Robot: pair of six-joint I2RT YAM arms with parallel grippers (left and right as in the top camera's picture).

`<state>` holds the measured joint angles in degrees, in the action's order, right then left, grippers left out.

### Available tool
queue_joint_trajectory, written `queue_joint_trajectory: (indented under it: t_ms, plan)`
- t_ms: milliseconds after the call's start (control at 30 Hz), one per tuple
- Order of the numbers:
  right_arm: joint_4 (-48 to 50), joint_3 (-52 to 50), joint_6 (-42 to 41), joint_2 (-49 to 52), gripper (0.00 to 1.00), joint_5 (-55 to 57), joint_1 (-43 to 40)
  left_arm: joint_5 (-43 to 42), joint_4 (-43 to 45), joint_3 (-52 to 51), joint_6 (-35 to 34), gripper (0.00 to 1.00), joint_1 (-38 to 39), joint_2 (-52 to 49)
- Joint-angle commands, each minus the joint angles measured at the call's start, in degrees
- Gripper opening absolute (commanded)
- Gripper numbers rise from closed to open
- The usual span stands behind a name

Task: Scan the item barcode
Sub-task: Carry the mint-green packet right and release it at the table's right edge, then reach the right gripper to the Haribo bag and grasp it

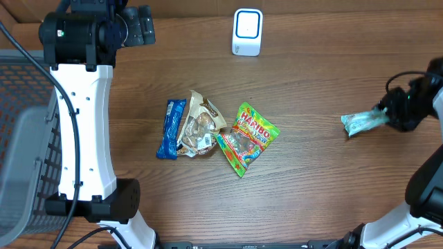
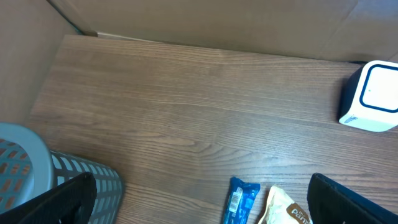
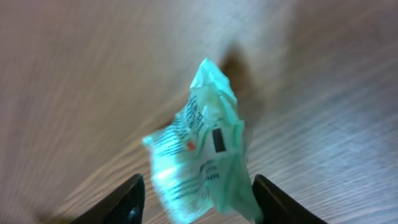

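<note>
Closest to the overhead camera stands the left arm (image 1: 83, 124), a tall white column at 9 o'clock of the table (image 1: 311, 194). Its head is turned toward 12 o'clock. The left gripper (image 2: 205, 202) is opened wide. In the left wrist view its two dark fingers (image 2: 59, 202) show only in the bottom corners, and between them are the wood, the blue bar and part of the brown snack bag. Beside this arm, at the 9 o'clock edge, is a grey mesh basket (image 1: 21, 138).

At 3 o'clock the right gripper (image 3: 199, 199) is low over the table, pointing toward 9 o'clock. Its jaws are parted to a middle width. The green packet (image 1: 361, 123), crumpled and pale mint, lies between them and sticks out from the fingertips toward the centre. In the right wrist view the packet fills nearly the whole gap. This picture is blurred, so I cannot tell if both fingers touch it. There is print and a small dark mark on it, too blurred to read.

The white scanner (image 1: 247, 31) with a blue face stands at 12 o'clock, well apart from the packet. In the centre lie three items, touching one another: a blue bar (image 1: 170, 128), a brown snack bag (image 1: 199, 126) and a gummy bag (image 1: 247, 137).
</note>
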<state>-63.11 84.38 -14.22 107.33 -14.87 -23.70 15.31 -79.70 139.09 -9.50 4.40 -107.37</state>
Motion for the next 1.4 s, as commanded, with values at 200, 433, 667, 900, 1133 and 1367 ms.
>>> queue_joint_trajectory:
  t_ms: [200,433,667,900,1133,1367]
  plan:
    - [-6.62,12.46,5.20,-1.25,0.81,-0.24,9.77,0.74,0.17,0.04,-0.37,1.00,0.11,-0.20]
    - [-7.13,12.44,5.07,-1.22,0.79,-8.87,16.11,0.74,0.17,0.04,-0.37,1.00,0.11,-0.20]
    - [-7.08,12.44,-5.64,-1.22,0.80,-10.71,27.26,0.74,0.17,0.04,-0.37,1.00,0.11,-0.20]
    - [-5.25,10.43,-16.22,-1.22,0.83,-1.49,39.17,0.74,0.17,0.04,-0.37,1.00,0.11,-0.20]
    - [2.12,3.10,-22.64,-1.05,0.84,3.93,50.82,0.74,0.17,0.04,-0.37,1.00,0.11,-0.20]
    - [14.45,-7.08,-36.92,-0.90,0.83,4.79,58.69,0.74,0.17,0.04,-0.37,1.00,0.11,-0.20]
